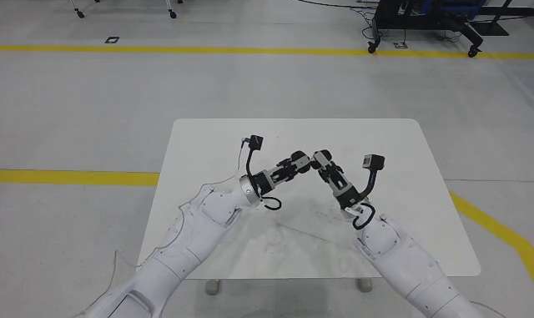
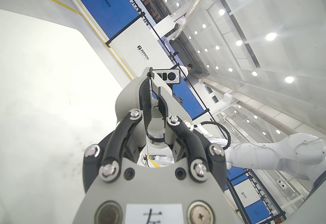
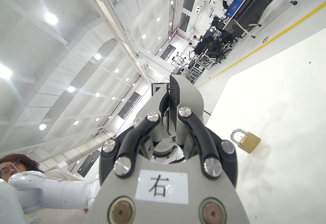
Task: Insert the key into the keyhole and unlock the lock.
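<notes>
Padlock (image 3: pixel 248 141): brass, you had it lying on the white table (image 3: pixel 280 82) near the right gripper (image 3: pixel 170 87). Right gripper: clenched, tips together, raised above the table. Left gripper (image 2: pixel 154 82): close opposite the right one; you could not tell its grip.

I see a one-character label (image 2: pixel 154 213) on the left gripper (image 2: pixel 152 90), a sticker (image 3: pixel 161 186) on the right gripper (image 3: pixel 170 94), and logos on panels (image 2: pixel 142 53) behind the left gripper.

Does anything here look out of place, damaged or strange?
Nothing looks damaged or spilled. The brass padlock lies flat on the white table, and its shackle looks closed. It is apart from the right hand. That hand and the left hand are held above the table, near each other.
</notes>
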`<state>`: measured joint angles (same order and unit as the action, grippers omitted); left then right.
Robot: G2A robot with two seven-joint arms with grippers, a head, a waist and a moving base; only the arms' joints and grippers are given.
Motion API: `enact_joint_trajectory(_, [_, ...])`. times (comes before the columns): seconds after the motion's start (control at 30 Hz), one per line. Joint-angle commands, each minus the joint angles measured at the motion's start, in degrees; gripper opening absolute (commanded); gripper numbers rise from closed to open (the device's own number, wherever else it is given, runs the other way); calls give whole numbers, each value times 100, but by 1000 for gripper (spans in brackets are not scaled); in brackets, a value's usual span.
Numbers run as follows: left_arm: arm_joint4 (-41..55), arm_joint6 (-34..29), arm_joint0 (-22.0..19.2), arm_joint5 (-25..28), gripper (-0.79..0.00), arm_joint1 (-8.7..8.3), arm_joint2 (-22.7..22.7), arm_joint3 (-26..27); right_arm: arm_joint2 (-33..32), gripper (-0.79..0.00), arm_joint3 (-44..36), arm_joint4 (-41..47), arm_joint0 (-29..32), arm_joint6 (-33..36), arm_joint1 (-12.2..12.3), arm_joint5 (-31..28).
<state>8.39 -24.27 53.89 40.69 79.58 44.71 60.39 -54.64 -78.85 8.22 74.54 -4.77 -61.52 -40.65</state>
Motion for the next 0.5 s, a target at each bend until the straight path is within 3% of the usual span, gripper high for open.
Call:
enact_joint_trajectory(0.0, [5,-39,-14,-1,-785,11,9,-26,-24,-785,8,-9,6,31,-19,3])
enact_joint_trajectory(0.13, [-36,-69,-35,-18,-785,28,31,-59,-57,-785,5,-5,18,75,-59,-3])
enact_joint_trajectory(0.17, [-61,-65,-41,-20,-785,32,40,-63,-66,-505,6,10,23,85,-71,-12])
enact_joint_trajectory(0.2, [-129,-43,-54,-32,-785,34,57,-72,-81,0,5,30,26,109,-85,-12])
enact_joint_trajectory(0.47, [-339,-54,-8,88,-785,-18,298,37,-86,0,2,42,27,110,-88,-12])
